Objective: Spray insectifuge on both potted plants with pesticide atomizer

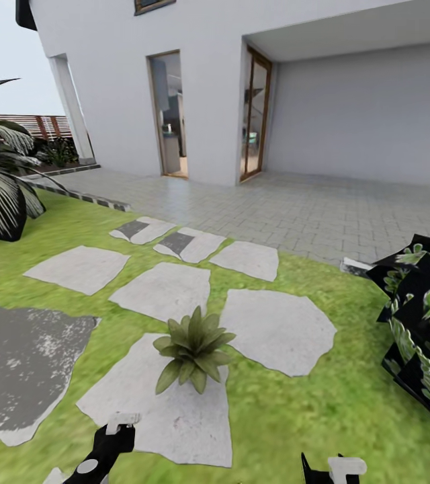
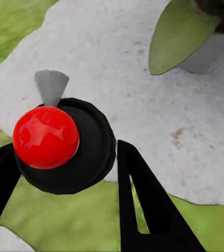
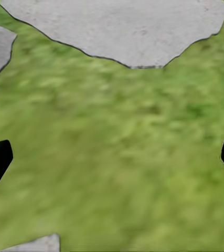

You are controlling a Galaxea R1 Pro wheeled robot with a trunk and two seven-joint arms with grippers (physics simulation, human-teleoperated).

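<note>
Garden lawn (image 1: 295, 410); left hand (image 2: 64, 199) grips the pesticide atomizer (image 2: 64, 144) near a potted plant (image 1: 193, 347); right hand (image 3: 112, 163) wide open, empty.

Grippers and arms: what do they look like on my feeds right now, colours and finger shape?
In the head view the left gripper is glossy black with white blocky tips and a round white patch lower down; the right gripper is likewise black with a white block. The wrist views show plain black fingers, flat and tapering to points. No cables or markings are visible.
</note>
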